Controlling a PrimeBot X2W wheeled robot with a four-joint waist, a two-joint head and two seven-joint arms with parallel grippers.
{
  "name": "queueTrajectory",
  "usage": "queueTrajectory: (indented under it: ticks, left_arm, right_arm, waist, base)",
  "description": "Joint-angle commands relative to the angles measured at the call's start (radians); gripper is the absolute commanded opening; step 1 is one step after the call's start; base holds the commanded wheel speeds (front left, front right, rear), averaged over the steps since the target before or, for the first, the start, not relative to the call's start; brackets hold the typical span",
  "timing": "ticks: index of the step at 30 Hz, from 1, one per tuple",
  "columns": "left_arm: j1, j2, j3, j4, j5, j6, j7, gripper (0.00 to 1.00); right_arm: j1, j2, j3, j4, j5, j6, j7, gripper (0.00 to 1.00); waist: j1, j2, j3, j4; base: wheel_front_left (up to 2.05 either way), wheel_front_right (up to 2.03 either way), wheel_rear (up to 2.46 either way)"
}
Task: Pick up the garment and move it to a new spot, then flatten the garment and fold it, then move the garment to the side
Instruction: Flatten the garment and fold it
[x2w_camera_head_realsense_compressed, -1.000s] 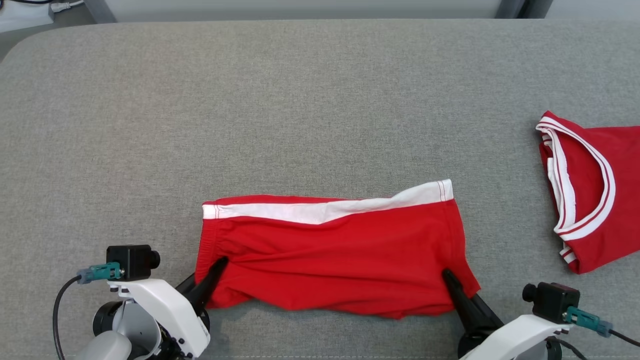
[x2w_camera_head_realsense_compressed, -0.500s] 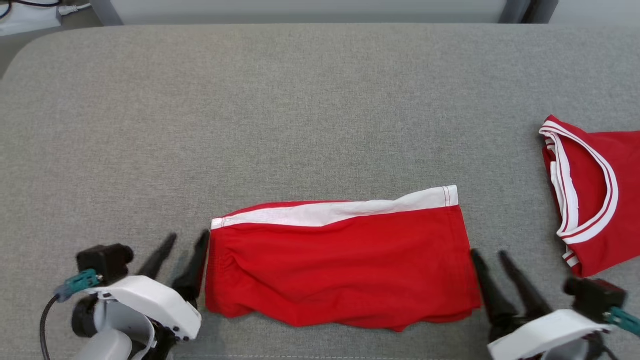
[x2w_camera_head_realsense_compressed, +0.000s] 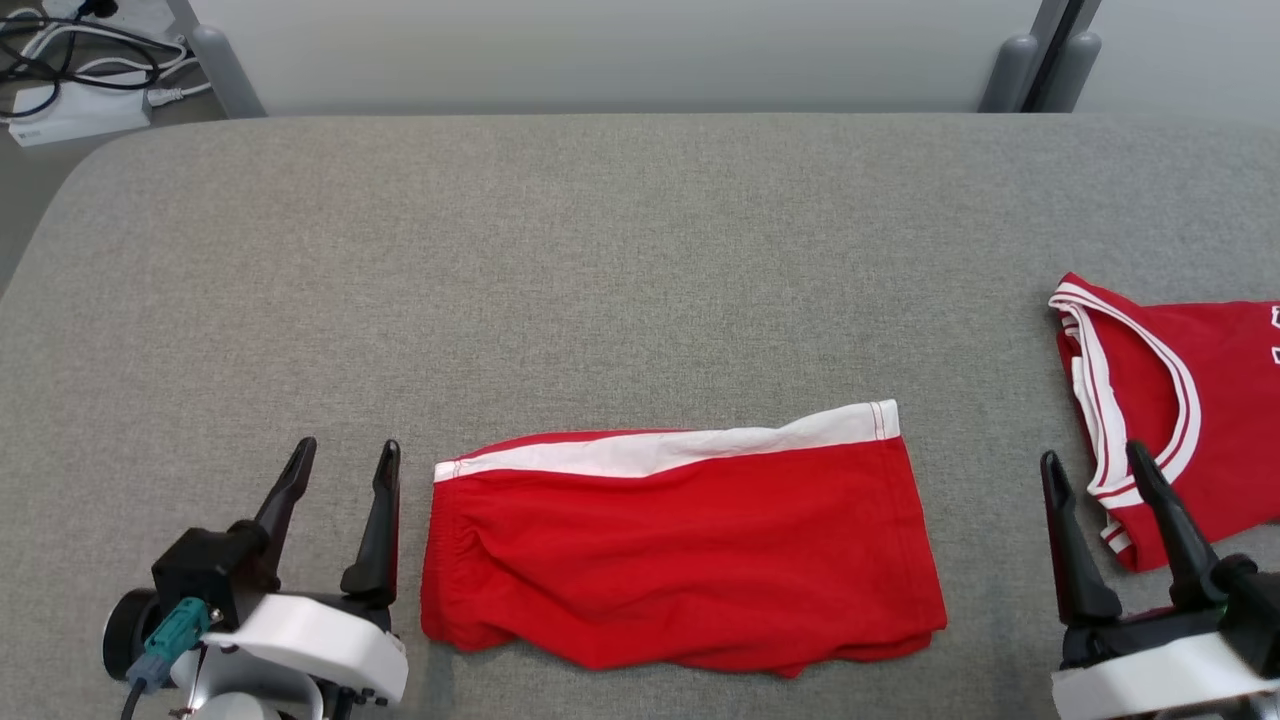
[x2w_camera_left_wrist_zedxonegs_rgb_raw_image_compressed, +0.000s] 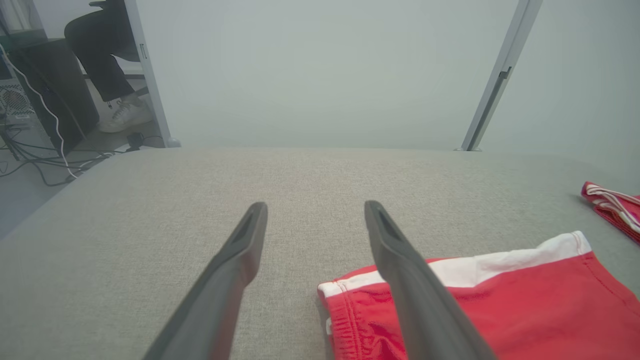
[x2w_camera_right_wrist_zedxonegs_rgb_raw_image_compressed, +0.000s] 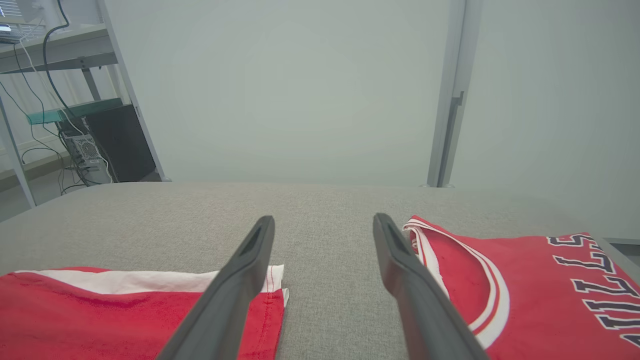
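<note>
Left pincer: wide open, nothing btwn its two dark fingers. It is raised well above the grey woven-fabric tabletop; the tips don't touch it.

The task's thing, a pair of folded red shorts in soft cloth w/ a white stripe along the far edge, lies flat just right of this pincer's right finger, a thin strip of grey btwn them. The gathered elastic end faces the left pincer. In the left wrist view that pincer points out across bare table. The right finger crosses in front of the red shorts at their near-left corner.

Right pincer: also spread wide, empty. The shorts lie to its left, apart from it, w/ bare grey btwn. Just right of it is a red jersey w/ white-and-red striped neck trim; the right finger's tip overlaps that trim in the head view, contact unclear. In the right wrist view the right pincer shows the shorts behind its left finger and the jersey, w/ dark block letters, behind its right one.

Far left beyond the left pincer, off the table: a person's dark trouser leg and pale shoe.
</note>
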Motion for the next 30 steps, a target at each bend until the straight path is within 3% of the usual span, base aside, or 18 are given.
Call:
queueTrajectory:
  ticks: [1,14,30]
  left_arm:
    - [-0.001,0.036,0.039,-0.027,0.018,0.010,-0.016,1.00]
    - [0.114,0.040,0.090,-0.031,0.018,-0.037,-0.029,1.00]
    - [0.099,0.029,0.095,-0.026,0.044,-0.063,-0.030,1.00]
  right_arm:
    - [0.021,-0.012,0.019,-0.022,-0.025,0.000,-0.018,1.00]
    - [0.142,0.043,-0.028,0.037,-0.046,0.000,-0.034,1.00]
    - [0.144,0.051,-0.034,0.050,-0.032,0.000,-0.035,1.00]
  waist:
    - [0.0000,0.0000,-0.015,0.000]
    - [0.0000,0.0000,-0.089,0.043]
    - [0.0000,0.0000,-0.093,0.070]
  base:
    - [0.00,0.00,0.00]
    - [0.00,0.00,0.00]
    - [0.00,0.00,0.00]
